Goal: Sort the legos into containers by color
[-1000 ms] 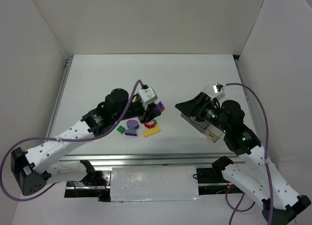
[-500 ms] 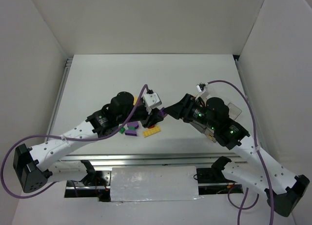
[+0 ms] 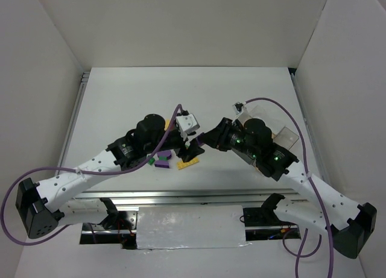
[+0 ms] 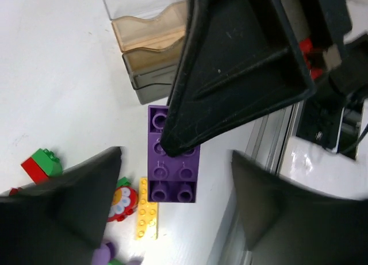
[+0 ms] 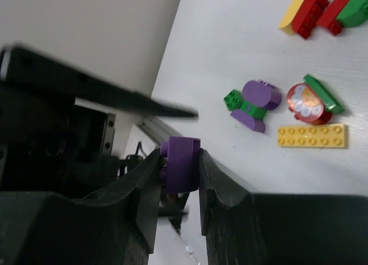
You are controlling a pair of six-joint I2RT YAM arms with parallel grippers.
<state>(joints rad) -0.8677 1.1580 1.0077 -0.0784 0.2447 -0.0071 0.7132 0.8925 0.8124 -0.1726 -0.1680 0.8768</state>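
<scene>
A purple brick [image 4: 172,176] hangs above the table between my two grippers. My right gripper [image 5: 180,161] is shut on the purple brick [image 5: 181,164], both fingers pressed against its sides. My left gripper [image 4: 176,157] stands open around the brick, its fingers apart from it. The two grippers meet over the pile, left gripper [image 3: 192,146] against right gripper [image 3: 202,140]. The clear smoky container box [image 3: 283,136] sits behind the right arm. On the table lie a yellow plate [image 5: 312,135], a round purple piece [image 5: 261,95] and a red flower piece [image 5: 305,102].
Red, yellow and green bricks [image 5: 313,12] lie in a group farther back. The red and green bricks lie behind the pile. A green brick [image 3: 149,161] and a purple one [image 3: 161,163] lie under the left arm. The table's metal front rail [image 3: 181,196] runs close by.
My right gripper swung left from the box to the left gripper and shut on the purple brick. My left gripper opened and let the brick go.
</scene>
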